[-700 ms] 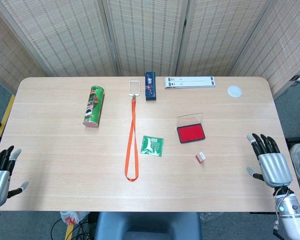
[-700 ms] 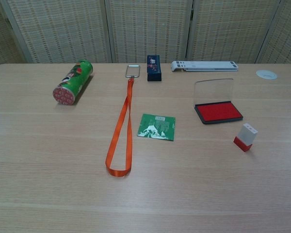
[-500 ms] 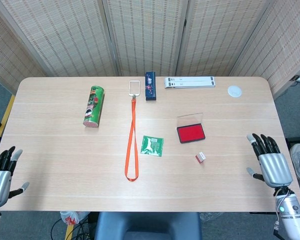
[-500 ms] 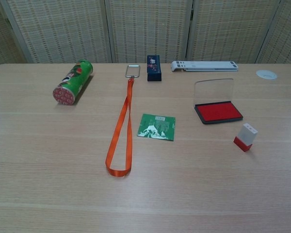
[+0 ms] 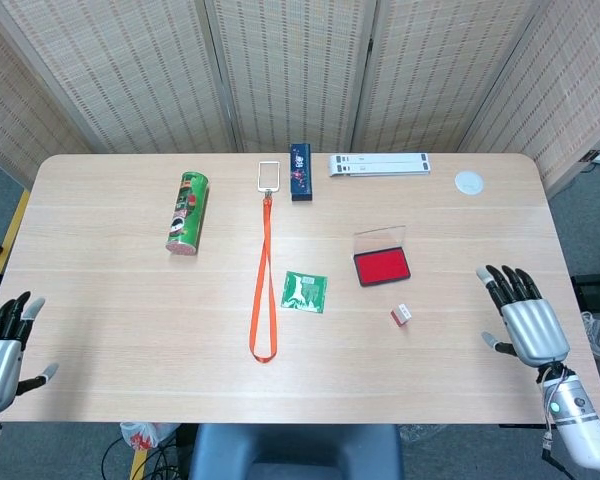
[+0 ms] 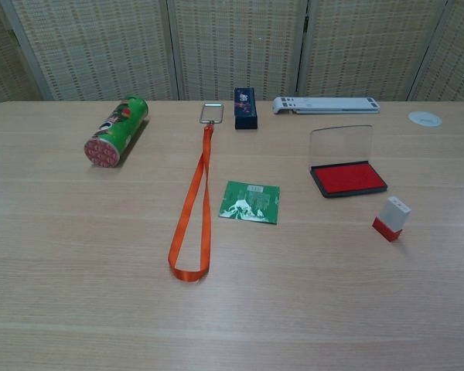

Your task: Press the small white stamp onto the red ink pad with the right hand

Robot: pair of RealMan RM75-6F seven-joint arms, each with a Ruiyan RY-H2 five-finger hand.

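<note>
The small white stamp (image 5: 400, 315) with a red base lies on the table just in front of the red ink pad (image 5: 382, 267), whose clear lid stands open behind it. The chest view shows the stamp (image 6: 391, 219) and the pad (image 6: 348, 178) too, with no hand near them. My right hand (image 5: 523, 322) hovers over the table's right front part, fingers spread and holding nothing, well to the right of the stamp. At the front left corner, over the table's edge, my left hand (image 5: 2, 345) also holds nothing with its fingers apart.
A green can (image 5: 187, 213) lies on its side at the left. An orange lanyard (image 5: 264, 280) runs down the middle, beside a green packet (image 5: 305, 291). At the back are a dark blue box (image 5: 300, 172), a white bar (image 5: 378, 164) and a small white disc (image 5: 469, 181).
My right hand has moved a little left and forward over the table, toward the stamp. The left hand and all objects stay where they were.
</note>
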